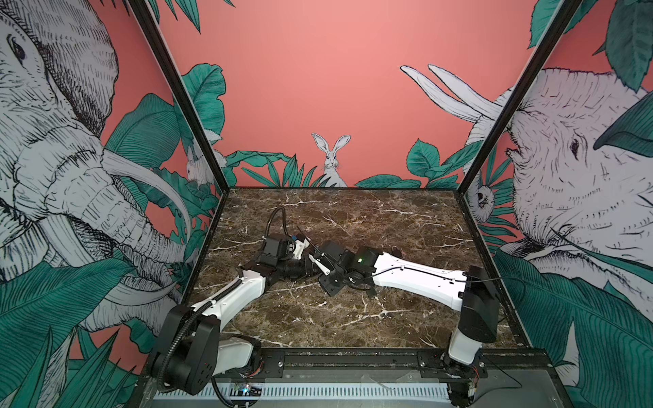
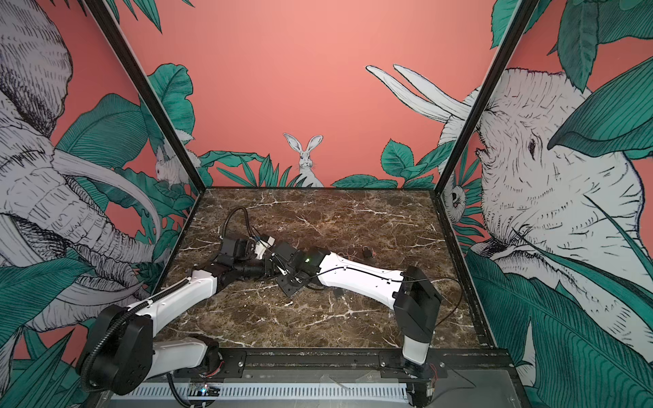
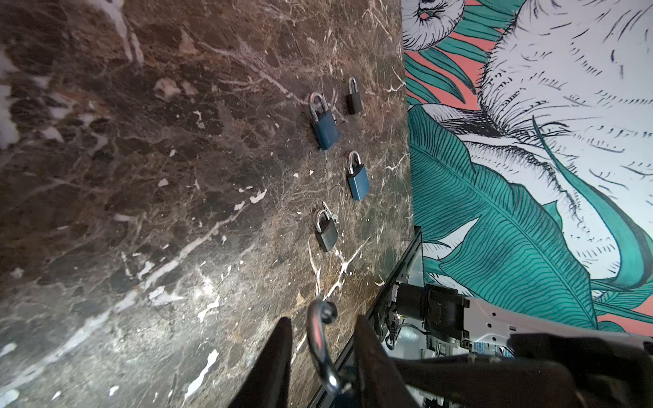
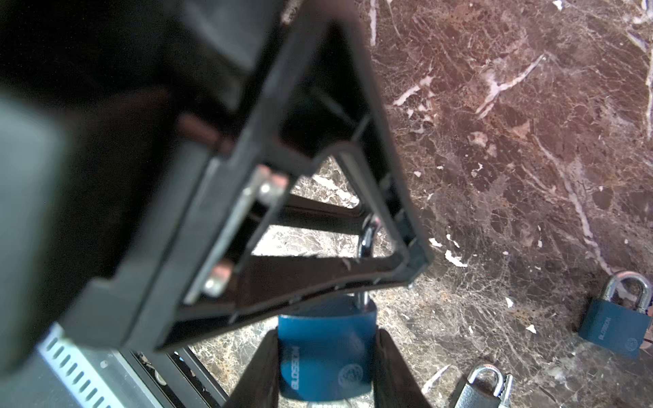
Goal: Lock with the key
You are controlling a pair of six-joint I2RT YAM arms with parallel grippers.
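A blue padlock (image 4: 325, 353) is clamped by its body between the fingers of my right gripper (image 4: 327, 333), just above the marble table. Its silver shackle (image 3: 318, 339) stands up between the two fingers of my left gripper (image 3: 323, 319), with a gap showing on each side, so that gripper is open around it. The left gripper's black triangular finger frame (image 4: 318, 197) fills much of the right wrist view. A small key (image 3: 325, 207) lies on the table by a grey padlock (image 3: 327, 235). In both top views the two grippers meet mid-table and hide the held padlock.
Loose padlocks lie on the marble table (image 3: 141, 176) near my right arm: two blue ones (image 3: 325, 130) (image 3: 357, 180) and a small black one (image 3: 353, 99). The black frame rail (image 1: 353, 356) runs along the table's front edge.
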